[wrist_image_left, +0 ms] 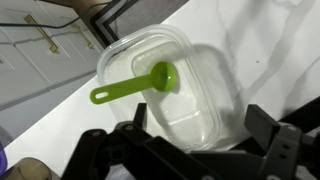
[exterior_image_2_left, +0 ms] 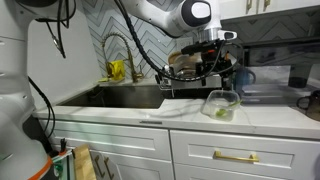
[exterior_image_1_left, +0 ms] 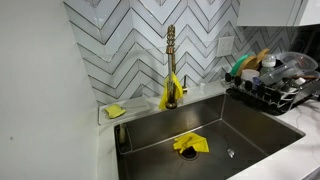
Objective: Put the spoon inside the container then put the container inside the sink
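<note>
Exterior views, sink (exterior_image_1_left: 250, 125): steel basin is set into the white counter (exterior_image_2_left: 262, 118); a crumpled yellow cloth (exterior_image_1_left: 190, 144) is seen on its floor.
Dish rack (exterior_image_1_left: 275, 85): black wire, loaded with dishes, placed on the counter just beside the sink.
Faucet (exterior_image_1_left: 171, 55): brass, mounted behind the basin; a second yellow rag (exterior_image_1_left: 170, 97) is draped at its base.
Gripper (wrist_image_left: 190, 150): positioned above the container, fingers spread wide, nothing pinched; no contact with the tub is seen.
Container (wrist_image_left: 185, 100): clear tub, upright, located on the counter near the sink, outside the basin.
Spoon (wrist_image_left: 135, 86): green, laid inside the container, bowl near the middle, handle pointed toward the rim.
Sponge (exterior_image_1_left: 116, 111): yellow, placed on the ledge at the basin's corner.
</note>
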{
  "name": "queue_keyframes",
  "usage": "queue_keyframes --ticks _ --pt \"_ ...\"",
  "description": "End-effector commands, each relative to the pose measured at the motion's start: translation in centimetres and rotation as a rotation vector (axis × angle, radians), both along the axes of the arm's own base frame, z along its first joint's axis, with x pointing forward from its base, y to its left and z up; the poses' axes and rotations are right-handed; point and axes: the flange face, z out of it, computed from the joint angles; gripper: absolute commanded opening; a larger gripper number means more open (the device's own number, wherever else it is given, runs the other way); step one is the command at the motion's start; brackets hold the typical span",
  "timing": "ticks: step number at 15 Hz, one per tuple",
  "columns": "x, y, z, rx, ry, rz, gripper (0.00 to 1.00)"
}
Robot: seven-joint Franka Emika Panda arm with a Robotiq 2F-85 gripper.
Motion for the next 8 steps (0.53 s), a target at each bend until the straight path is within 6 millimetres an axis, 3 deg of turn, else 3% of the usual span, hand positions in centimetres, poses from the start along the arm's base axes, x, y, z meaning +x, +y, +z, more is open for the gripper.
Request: queue_keyframes --ticks 1,2,3,6,8 --pt "-0.3 0.3 -1.7 0.058 -0.024 0.052 0.93" --pt "-0.4 0.3 -2.2 0.075 -0.024 0.054 0.89" --pt "-0.5 0.3 -2.6 0.086 -0.025 0.056 0.77" --pt "-0.7 0.0 -3.8 0.104 -0.046 0.071 0.58" --pt "-0.8 -0.2 -4.5 0.101 -0.064 0.085 0.40"
